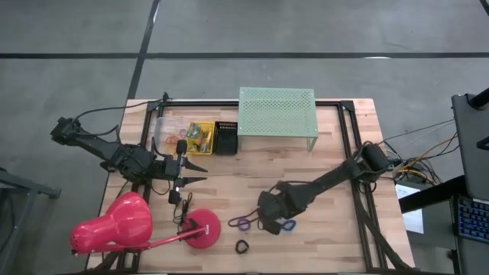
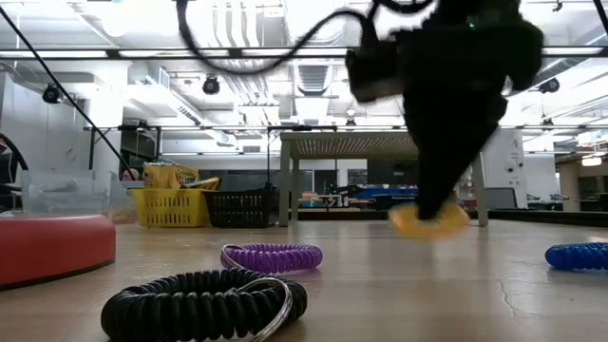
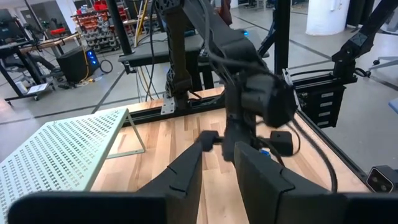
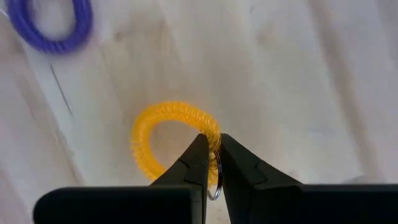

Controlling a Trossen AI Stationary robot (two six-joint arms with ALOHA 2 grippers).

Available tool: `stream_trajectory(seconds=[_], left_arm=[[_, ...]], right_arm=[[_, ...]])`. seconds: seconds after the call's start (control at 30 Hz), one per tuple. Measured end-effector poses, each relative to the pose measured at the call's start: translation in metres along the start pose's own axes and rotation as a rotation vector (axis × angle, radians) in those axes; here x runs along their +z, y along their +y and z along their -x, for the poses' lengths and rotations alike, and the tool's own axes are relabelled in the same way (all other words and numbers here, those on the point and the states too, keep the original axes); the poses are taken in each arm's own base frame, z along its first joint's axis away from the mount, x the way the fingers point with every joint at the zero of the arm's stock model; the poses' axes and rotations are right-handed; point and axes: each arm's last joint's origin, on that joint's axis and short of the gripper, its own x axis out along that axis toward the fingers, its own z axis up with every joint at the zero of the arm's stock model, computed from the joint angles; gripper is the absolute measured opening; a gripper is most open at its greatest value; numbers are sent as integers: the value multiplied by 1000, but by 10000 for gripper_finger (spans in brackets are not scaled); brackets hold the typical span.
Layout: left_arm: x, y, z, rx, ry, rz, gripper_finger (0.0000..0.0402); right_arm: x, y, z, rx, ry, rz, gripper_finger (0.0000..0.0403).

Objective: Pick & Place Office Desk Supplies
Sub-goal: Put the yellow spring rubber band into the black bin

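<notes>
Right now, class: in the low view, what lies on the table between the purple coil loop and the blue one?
Nothing; the orange coil loop, farther back, is held just off the table by the right gripper. The low view shows this; bare wood fills the space.

Wooden table bears green shelf, pink lamp, coil loops.

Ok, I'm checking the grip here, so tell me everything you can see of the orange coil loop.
The orange coil loop is a springy plastic-looking spiral cord bent into a ring, with a thin metal key ring at one end. It is held just above the wooden table, between the purple and blue loops. The right gripper has its fingertips shut on the coil right where the metal ring joins. In the low view it shows beneath the gripper, just above the tabletop.
</notes>
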Motion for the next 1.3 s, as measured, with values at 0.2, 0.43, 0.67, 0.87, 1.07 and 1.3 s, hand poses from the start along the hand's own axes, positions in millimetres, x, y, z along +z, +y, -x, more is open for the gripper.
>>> stream_trajectory(seconds=[0.2, 0.43, 0.67, 0.87, 1.07, 1.3], left_arm=[[0, 0, 0, 0, 0, -2, 98], [0, 0, 0, 0, 0, -2, 98], [0, 0, 0, 0, -1, -2, 98], [0, 0, 0, 0, -1, -2, 98], [1, 0, 0, 1, -7, 0, 98], [1, 0, 0, 1, -7, -1, 98]], right_arm=[[7, -7, 31, -98, -208, -1, 22], [25, -14, 52, -348, -585, -7, 22], [64, -27, 56, -462, -797, 4, 22], [96, -58, 52, -461, -831, -29, 22], [112, -84, 47, -439, -837, -92, 22], [137, -91, 39, -438, -949, 4, 22]])
